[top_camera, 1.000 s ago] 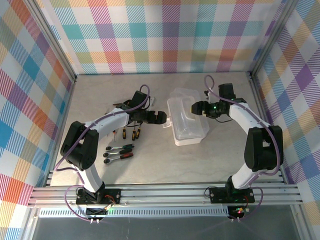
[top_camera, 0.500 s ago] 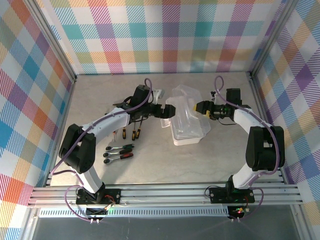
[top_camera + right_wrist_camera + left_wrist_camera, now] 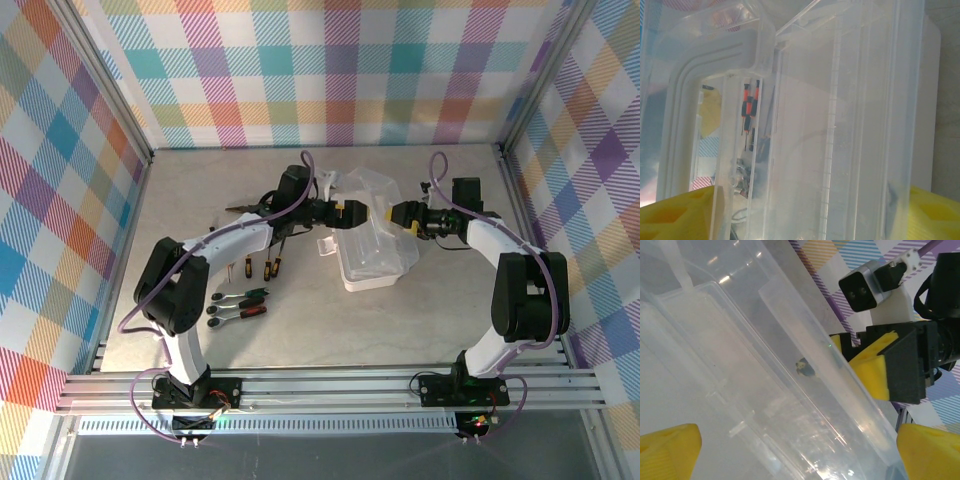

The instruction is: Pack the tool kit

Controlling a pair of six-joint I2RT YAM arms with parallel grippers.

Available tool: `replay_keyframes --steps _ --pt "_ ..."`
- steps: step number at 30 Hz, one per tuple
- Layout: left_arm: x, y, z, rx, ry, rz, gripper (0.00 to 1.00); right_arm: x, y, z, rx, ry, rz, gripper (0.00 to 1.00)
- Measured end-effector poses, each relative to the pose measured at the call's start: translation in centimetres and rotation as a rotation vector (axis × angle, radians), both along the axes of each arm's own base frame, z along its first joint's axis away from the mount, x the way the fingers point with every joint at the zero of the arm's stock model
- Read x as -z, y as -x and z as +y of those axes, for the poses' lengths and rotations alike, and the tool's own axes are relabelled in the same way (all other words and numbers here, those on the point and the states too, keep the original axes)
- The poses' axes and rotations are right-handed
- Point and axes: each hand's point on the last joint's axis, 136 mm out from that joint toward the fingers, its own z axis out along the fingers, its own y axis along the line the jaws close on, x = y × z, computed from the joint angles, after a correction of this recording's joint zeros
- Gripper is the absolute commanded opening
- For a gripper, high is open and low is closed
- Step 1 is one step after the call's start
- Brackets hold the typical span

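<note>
The clear tool kit case [image 3: 378, 262] stands mid-table with its lid [image 3: 368, 190] tilted up at the back. My right gripper [image 3: 398, 215] is at the lid's right side. In the right wrist view its fingertips [image 3: 810, 220] press the clear lid [image 3: 840, 125] from both sides. My left gripper [image 3: 345, 213] is at the lid's left side, open, and the clear plastic [image 3: 765, 365] runs between its yellow fingertips [image 3: 800, 455]. The right gripper [image 3: 890, 365] also shows in the left wrist view, beyond the lid. Orange-handled screwdrivers [image 3: 268, 266], ratchets [image 3: 238, 304] and pliers [image 3: 250, 208] lie on the table to the left.
A small clear piece [image 3: 325, 245] lies just left of the case, and a white part [image 3: 322, 185] sits behind the left gripper. Checked walls close off the back and both sides. A metal rail [image 3: 330, 385] runs along the near edge.
My left gripper has moved right and back, from beside the case front up to the lid. The lid has tilted up. The right gripper has stayed on the lid.
</note>
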Motion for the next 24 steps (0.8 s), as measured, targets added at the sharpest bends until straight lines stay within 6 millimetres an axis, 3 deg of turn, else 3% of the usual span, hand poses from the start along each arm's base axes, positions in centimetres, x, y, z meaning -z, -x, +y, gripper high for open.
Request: replay_keyframes --steps 2,7,13,16,20,24 --pt "0.1 -0.2 -0.2 -0.001 0.006 0.009 1.0 0.0 0.0 0.0 0.001 0.001 0.001 0.54" --pt "-1.5 -1.1 -1.0 -0.005 0.045 -0.005 1.0 0.4 0.0 -0.2 0.015 0.018 0.015 1.0" --pt "-2.9 -2.4 -2.5 0.005 0.1 -0.012 1.0 -0.5 -0.4 -1.7 0.092 0.117 -0.02 0.99" --pt "-3.5 -2.5 -3.3 0.018 0.12 -0.01 1.0 -2.8 -0.7 -3.0 0.148 0.201 -0.082 0.99" --pt "-4.2 -2.6 -4.0 0.035 0.142 -0.016 1.0 -7.4 -0.7 -4.3 0.196 0.293 -0.208 0.99" --pt "-4.9 -2.8 -4.6 0.048 0.16 -0.017 1.0 -10.0 0.7 -3.8 0.172 0.379 -0.308 0.99"
